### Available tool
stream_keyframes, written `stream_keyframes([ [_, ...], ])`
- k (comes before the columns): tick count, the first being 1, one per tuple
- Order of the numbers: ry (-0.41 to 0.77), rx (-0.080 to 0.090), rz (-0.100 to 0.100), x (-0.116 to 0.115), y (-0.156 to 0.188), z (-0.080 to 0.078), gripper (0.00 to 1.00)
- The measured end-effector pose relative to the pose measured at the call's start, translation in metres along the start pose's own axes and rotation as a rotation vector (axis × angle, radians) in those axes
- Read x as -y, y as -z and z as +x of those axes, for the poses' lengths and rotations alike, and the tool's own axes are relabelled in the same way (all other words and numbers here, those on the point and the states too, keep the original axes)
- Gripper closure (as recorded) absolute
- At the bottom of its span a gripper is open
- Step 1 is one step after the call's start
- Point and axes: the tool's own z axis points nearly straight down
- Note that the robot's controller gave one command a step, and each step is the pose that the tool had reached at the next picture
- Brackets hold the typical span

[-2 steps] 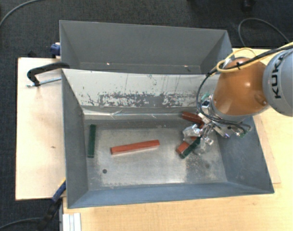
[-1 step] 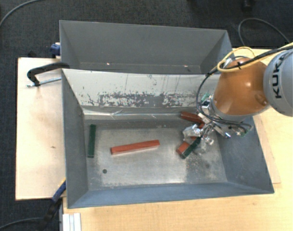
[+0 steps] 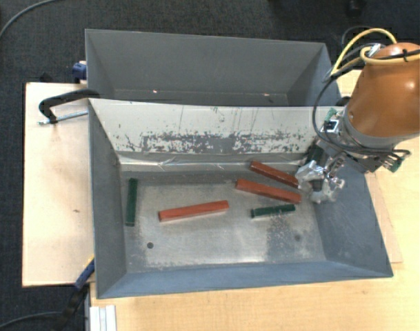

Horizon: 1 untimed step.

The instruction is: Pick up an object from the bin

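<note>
Under the orange cover, the gripper sits by the end of a red bar; how its jaws stand cannot be told. It may hit the bin wall, or only push the bar aside.

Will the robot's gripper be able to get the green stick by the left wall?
Probably yes. The gripper is over the right side, but nothing covers the green stick. The left wall beside it may crowd the grab.

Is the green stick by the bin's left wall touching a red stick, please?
No, the green stick lies alone along that wall, with bare floor between it and the nearest red stick.
</note>
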Motion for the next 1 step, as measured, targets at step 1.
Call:
stream_keyframes([
  [1, 0.0, -0.003, -0.009, -0.0019, -0.0045, -0.0002, 0.0],
])
